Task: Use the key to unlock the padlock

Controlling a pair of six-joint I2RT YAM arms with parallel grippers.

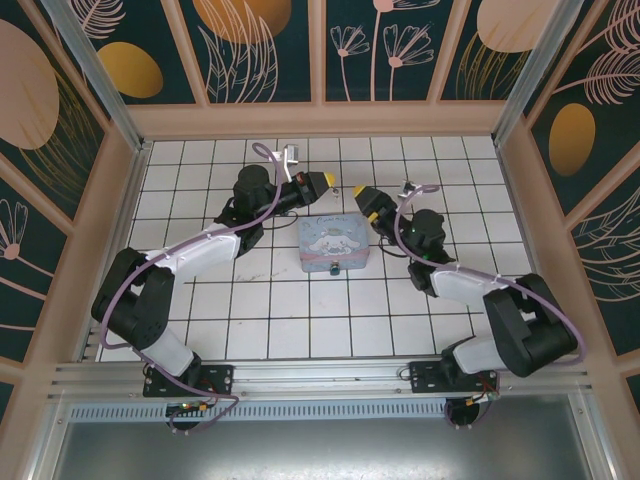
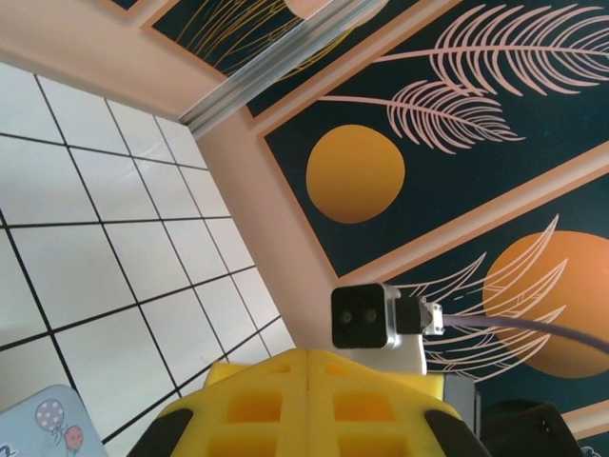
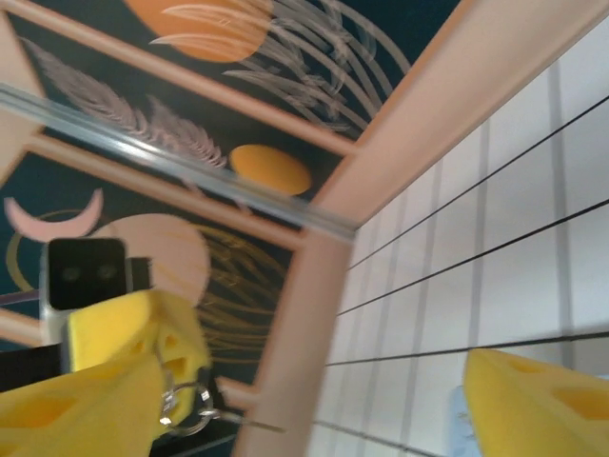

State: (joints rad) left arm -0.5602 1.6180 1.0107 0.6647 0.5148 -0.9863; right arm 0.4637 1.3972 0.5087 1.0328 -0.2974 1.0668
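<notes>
The left gripper [image 1: 322, 183] had its jaws clenched on a tiny silvery metal key [image 3: 186, 407], raised above the white tiled surface [image 1: 290, 310]. The right gripper [image 1: 360, 193] faced it, jaws released and wide apart. A tiny blue padlock [image 1: 333, 268] sat at the near edge of a pale blue cartoon-printed tin [image 1: 335, 240].

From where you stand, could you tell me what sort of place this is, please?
Most likely a purpose-built robot test cell: a white tiled floor boxed in by printed botanical wall panels, with the left arm and right arm bolted to an aluminium rail at its near edge.
</notes>
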